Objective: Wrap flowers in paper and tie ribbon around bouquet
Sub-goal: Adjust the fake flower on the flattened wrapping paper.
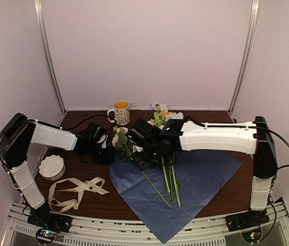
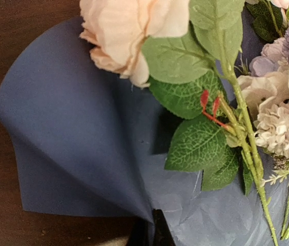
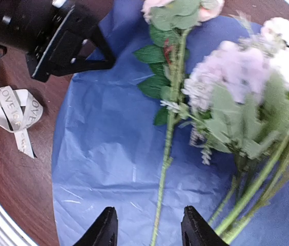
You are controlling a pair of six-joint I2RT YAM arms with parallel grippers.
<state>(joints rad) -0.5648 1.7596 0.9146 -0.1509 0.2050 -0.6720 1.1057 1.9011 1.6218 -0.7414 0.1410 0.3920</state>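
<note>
The blue paper [image 1: 195, 179] lies as a diamond on the dark table. The flowers [image 1: 164, 177] rest loose on it, stems toward the near edge and blooms [image 1: 160, 117] at the far side. No wrapped bouquet is in view. My left gripper [image 1: 106, 151] is shut on the paper's left corner [image 2: 83, 128], which is lifted and folded toward a pale pink rose [image 2: 129, 36]. My right gripper [image 3: 150, 230] moves part open well above the sheet. A thin green stem [image 3: 165, 154] runs below its fingertips [image 3: 106, 228] without being pinched. The cream ribbon [image 1: 75, 189] lies looped at the near left.
A white scalloped bowl [image 1: 51, 166] sits at the left beside the left arm. A white-and-yellow mug [image 1: 121, 113] stands at the back by the blooms. The ribbon [image 3: 14, 110] lies close to the paper's left edge. Frame posts rise at both rear corners.
</note>
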